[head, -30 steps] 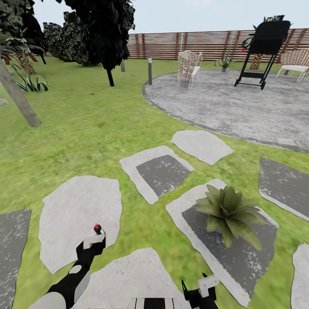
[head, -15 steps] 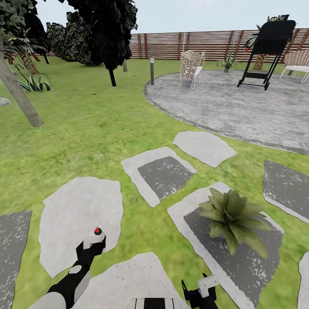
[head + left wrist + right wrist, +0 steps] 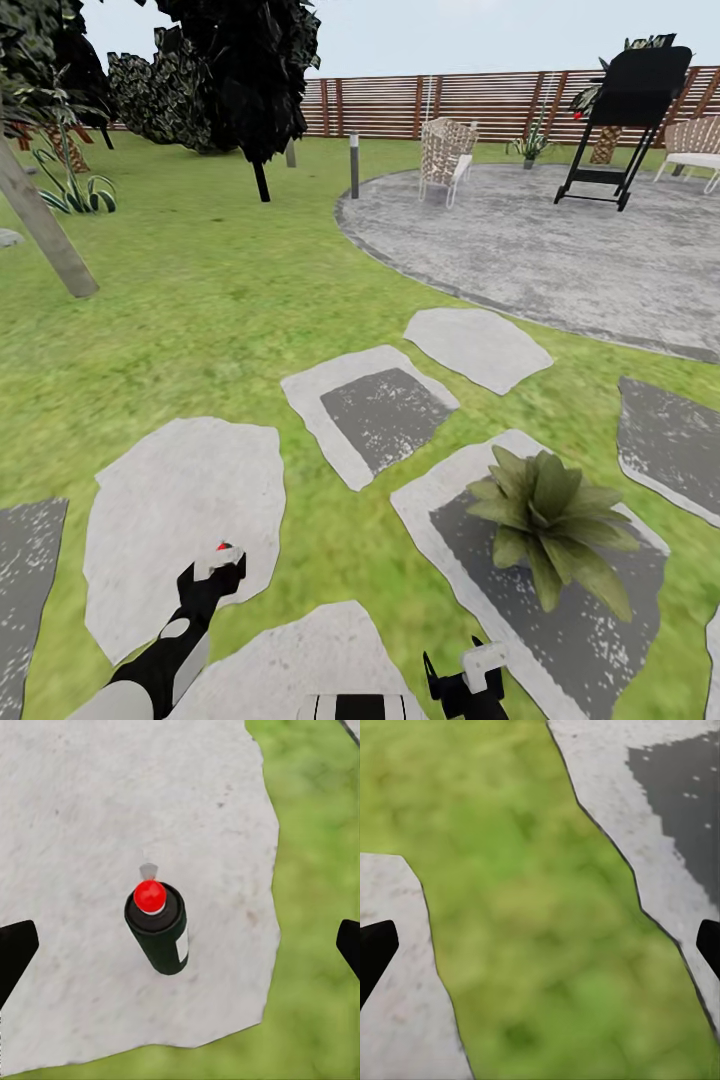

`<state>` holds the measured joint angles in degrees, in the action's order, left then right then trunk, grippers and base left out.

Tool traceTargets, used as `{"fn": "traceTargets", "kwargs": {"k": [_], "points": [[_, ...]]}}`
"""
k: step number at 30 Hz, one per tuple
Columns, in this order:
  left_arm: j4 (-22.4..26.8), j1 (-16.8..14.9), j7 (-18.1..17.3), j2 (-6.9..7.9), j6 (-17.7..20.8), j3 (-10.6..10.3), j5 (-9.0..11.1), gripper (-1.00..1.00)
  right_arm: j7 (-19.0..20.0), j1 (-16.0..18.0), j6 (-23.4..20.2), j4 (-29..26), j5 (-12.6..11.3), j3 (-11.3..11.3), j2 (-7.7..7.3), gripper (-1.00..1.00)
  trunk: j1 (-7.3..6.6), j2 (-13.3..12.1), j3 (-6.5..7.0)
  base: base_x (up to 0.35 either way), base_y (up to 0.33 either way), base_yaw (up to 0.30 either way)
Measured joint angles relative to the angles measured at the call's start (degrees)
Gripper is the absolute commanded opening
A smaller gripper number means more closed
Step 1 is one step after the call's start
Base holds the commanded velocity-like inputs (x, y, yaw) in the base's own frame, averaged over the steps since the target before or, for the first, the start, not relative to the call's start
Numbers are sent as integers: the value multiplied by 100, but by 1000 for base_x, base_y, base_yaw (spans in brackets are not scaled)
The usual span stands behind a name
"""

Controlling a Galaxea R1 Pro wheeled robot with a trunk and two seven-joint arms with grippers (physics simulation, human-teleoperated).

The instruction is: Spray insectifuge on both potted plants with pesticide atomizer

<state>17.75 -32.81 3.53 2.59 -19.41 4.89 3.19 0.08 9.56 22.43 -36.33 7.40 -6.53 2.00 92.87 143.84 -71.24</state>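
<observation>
**Left gripper over atomizer, jaws wide, nothing held**

L wrist view: left gripper is spread wide, one black fingertip at each edge of the pic, no contact w/ anything. Between them, apart from both tips, stands the pesticide atomizer: dark green can, red cap on top, pale label on its side. It sits upright on a pale stepping slab, near the slab's edge where grass starts.

Head view: left gripper hangs over the big pale slab at lower left; a bit of the red cap peeks just above it.

Right gripper also splayed, tips at the pic's edges, holding nothing; grass strip below it, slab either side. In head view it sits low by the bottom edge.

Potted plant, green rosette, stands on a dark-centred slab to the robot's right, near the right gripper, well apart from the atomizer. Pot itself can't be made out under the leaves.

Further off: lawn, round grey patio, wicker chair, black grill, slatted fence, dark trees.
</observation>
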Motion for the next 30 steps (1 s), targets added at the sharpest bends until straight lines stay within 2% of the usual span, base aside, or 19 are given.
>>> {"fn": "traceTargets", "kwargs": {"k": [5, 10, 24, 30], "points": [[-25, 3, -1, 21, -115, 11, 7, 100, 0, 0, 0, 0, 0, -2, 0, 100, 0, 0, -2, 3, 0, 0], [-52, 6, -1, 15, -457, 9, 8, 100, 0, 0, 1, 0, 0, -8, 1, 100, 13, 6, -126, 0, 0, 0], [-51, 6, 0, 13, -492, 7, 8, 100, 0, 0, 0, 0, -3, -5, 0, 100, 49, 25, -557, 0, 0, 0], [-53, 6, 0, 13, -493, 2, 8, 100, 0, 0, -2, 0, -3, -7, 1, 100, 49, 26, -604, 0, 0, 0]]}}
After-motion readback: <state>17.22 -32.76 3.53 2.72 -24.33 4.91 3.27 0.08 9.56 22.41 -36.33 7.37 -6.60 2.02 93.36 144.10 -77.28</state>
